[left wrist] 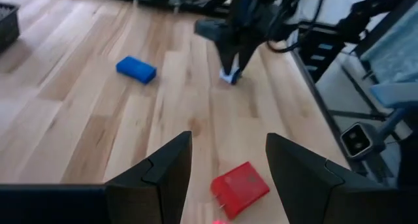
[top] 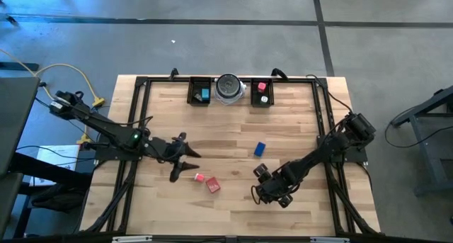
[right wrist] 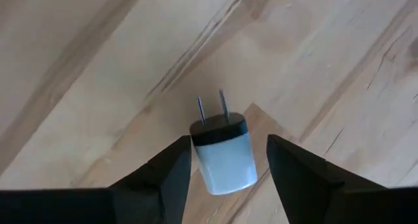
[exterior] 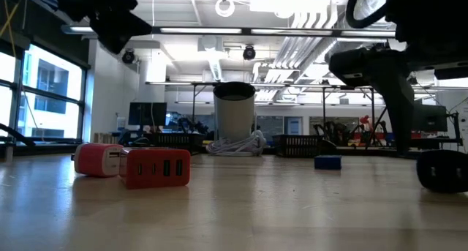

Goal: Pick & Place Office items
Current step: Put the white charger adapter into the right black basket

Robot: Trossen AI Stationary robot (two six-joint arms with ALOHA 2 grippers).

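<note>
Right jaws (right wrist: 228, 162) | parted, straddling white charger (right wrist: 223, 153) | left parted, empty

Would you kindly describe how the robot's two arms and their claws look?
Both arms are dark, jointed and slender. The left arm shows a small green light and black cabling. Each claw, left claw and right claw, has two black, wedge-shaped fingers.

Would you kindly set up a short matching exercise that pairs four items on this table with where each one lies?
Items:
1. blue block
2. red charger
3. white plug adapter
4. round dish

Places:
A. between the right pincer's fingers
B. between the two black trays
C. mid-table, alone
D. ahead of the open left pincer

Pairs: 1-C, 2-D, 3-A, 4-B
</note>
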